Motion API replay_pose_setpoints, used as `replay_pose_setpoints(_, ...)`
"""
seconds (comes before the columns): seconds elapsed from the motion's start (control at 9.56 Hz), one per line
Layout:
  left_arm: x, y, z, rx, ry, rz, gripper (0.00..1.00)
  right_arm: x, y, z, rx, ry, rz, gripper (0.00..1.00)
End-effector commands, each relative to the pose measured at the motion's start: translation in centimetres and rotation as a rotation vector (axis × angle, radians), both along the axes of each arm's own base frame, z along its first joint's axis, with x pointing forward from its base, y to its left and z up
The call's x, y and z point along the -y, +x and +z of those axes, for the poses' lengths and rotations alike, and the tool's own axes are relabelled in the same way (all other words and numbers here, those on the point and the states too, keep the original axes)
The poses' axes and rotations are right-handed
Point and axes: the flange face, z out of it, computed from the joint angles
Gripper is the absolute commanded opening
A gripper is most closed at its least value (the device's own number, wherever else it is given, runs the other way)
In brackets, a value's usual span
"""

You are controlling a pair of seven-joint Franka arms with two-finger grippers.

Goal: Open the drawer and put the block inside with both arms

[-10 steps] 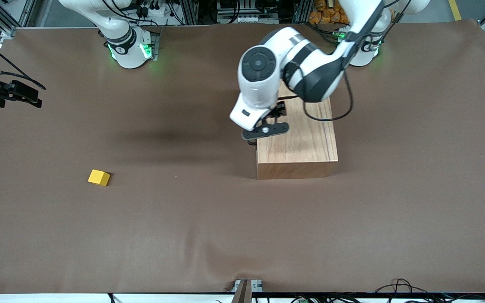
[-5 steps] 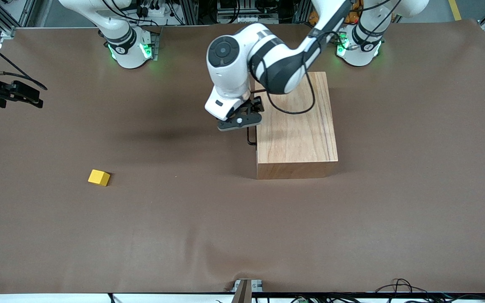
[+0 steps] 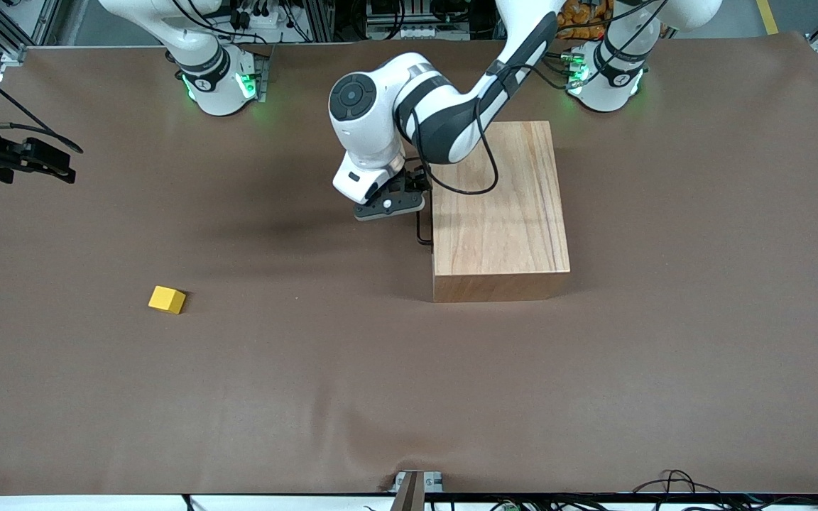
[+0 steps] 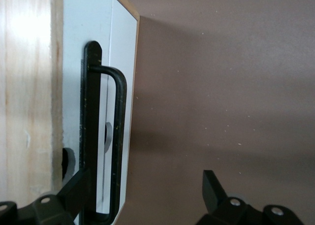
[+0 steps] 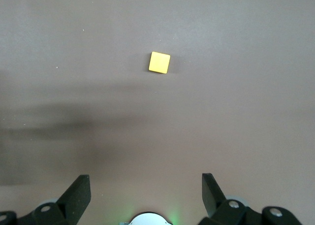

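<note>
drawer (image 4: 110,87) sits fully closed in the light-wood box (image 3: 500,206), its white front panel facing the right arm's end of the tabletop (image 3: 409,383). black u-shaped handle (image 4: 103,136) projects from the panel; in the front view it shows at the box's 9 o'clock edge.

left hand (image 3: 389,204) hangs just beside the box, over the tabletop in front of the drawer panel, at about 10 o'clock from the handle. its fingers (image 4: 212,185) are spread wide. in the left wrist view one finger overlaps the handle's end and the other is over bare tabletop; whether any finger touches the handle cannot be told.

block (image 3: 167,299), a small yellow cube, rests on the tabletop well apart from the box, toward the right arm's end, at about 8 o'clock from the box and nearer to the front camera than the handle.

right hand (image 5: 142,195) waits high over the tabletop at the right arm's end, fingers spread and holding nothing, with the block visible below it in the right wrist view.
</note>
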Motion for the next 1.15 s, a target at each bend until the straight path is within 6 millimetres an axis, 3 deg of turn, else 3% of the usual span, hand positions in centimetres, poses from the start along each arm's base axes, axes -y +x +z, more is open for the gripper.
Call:
replay_pose_setpoints(0.0, 1.4, -1.0, -1.7, 0.025, 0.04, -0.074, 1.0, -0.1, 0.4, 0.0, -0.004, -0.024, 0.004, 1.0)
replay_pose_setpoints(0.1, 1.6, -1.3, -2.7, 0.012, 0.051, -0.113, 1.0, -0.4, 0.4, 0.0, -0.001, -0.024, 0.009, 1.0)
replay_pose_setpoints(1.05, 1.2, -1.4, -4.3, -0.011, 0.085, -0.145, 1.0, -2.1, 1.4, -2.0, -0.037, -0.028, 0.04, 1.0)
